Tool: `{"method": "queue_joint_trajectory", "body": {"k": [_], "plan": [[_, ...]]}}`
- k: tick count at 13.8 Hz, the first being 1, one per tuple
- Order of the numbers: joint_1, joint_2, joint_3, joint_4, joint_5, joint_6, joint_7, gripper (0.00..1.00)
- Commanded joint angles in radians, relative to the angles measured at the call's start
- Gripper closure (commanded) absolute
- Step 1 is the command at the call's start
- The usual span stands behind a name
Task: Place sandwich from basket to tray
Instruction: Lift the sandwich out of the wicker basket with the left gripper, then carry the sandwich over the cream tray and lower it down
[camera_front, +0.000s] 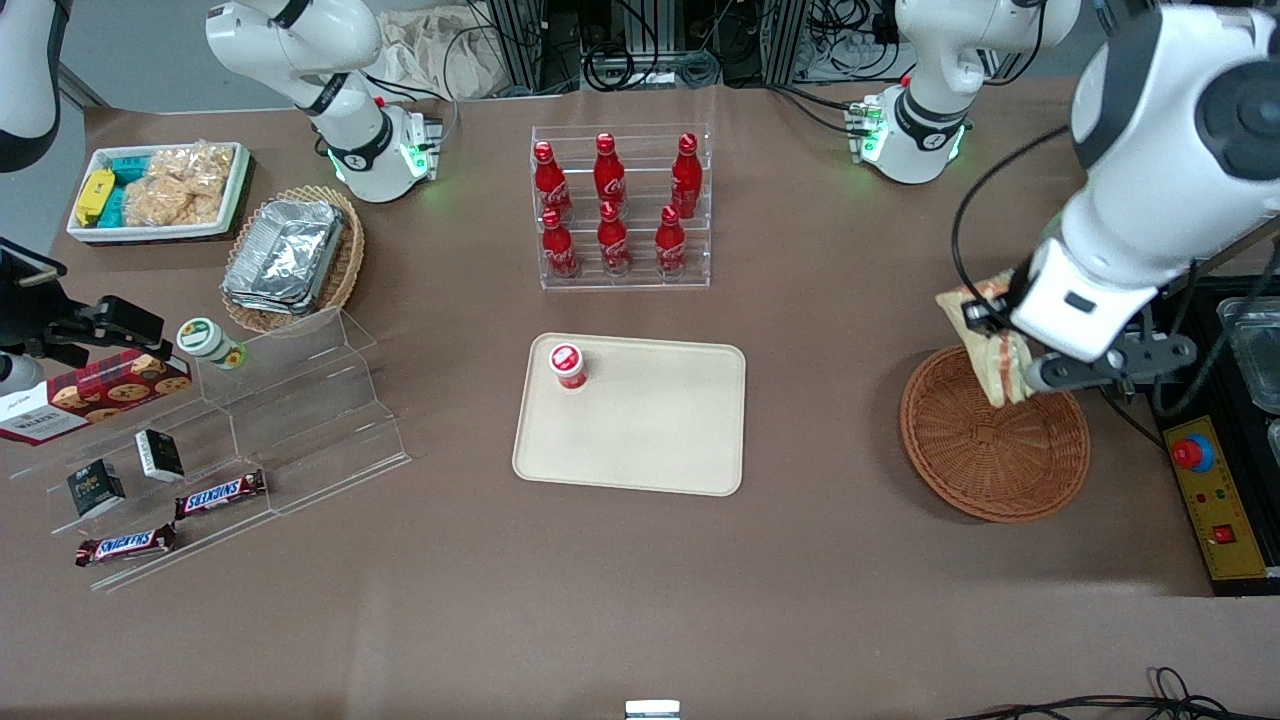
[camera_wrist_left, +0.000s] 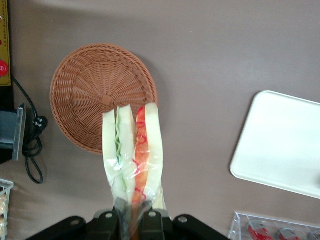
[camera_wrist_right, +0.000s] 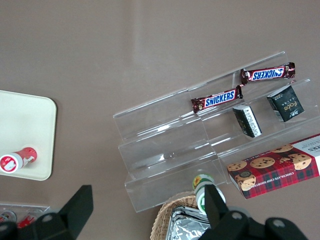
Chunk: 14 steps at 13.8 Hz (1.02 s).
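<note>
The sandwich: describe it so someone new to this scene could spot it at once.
Start at the round reddish-brown basket toward the working arm's end of the table. Just above it, the gripper is shut on the sandwich. It is a plastic-wrapped wedge of pale bread with green and red-orange filling, the only item off the table.

Robot lab, cable clutter (camera_front: 640, 50), emergency-stop box (camera_front: 1215, 495), mock shop goods

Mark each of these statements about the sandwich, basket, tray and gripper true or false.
1. The gripper holds the sandwich with its jaws shut on it. True.
2. The sandwich lies in the basket. False: it hangs lifted above the basket.
3. A red-capped small bottle stands on the tray. True.
4. The basket holds another sandwich. False: nothing lies in it.
5. The tray sits nearer the front camera than the rack of red bottles. True.
</note>
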Motion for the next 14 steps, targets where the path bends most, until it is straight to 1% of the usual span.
{"method": "queue_joint_trajectory", "body": {"k": [1,3,5,8,14], "plan": [[-0.117,-0.009,0.007,0.022,0.020,-0.032,-0.146,0.97],[-0.210,0.003,0.009,0.022,0.021,-0.029,-0.276,0.97],[-0.293,0.051,0.010,0.022,0.055,-0.014,-0.365,0.97],[-0.356,0.161,0.010,0.025,0.058,0.096,-0.453,0.96],[-0.419,0.422,0.010,0.017,0.060,0.398,-0.576,0.96]]}}
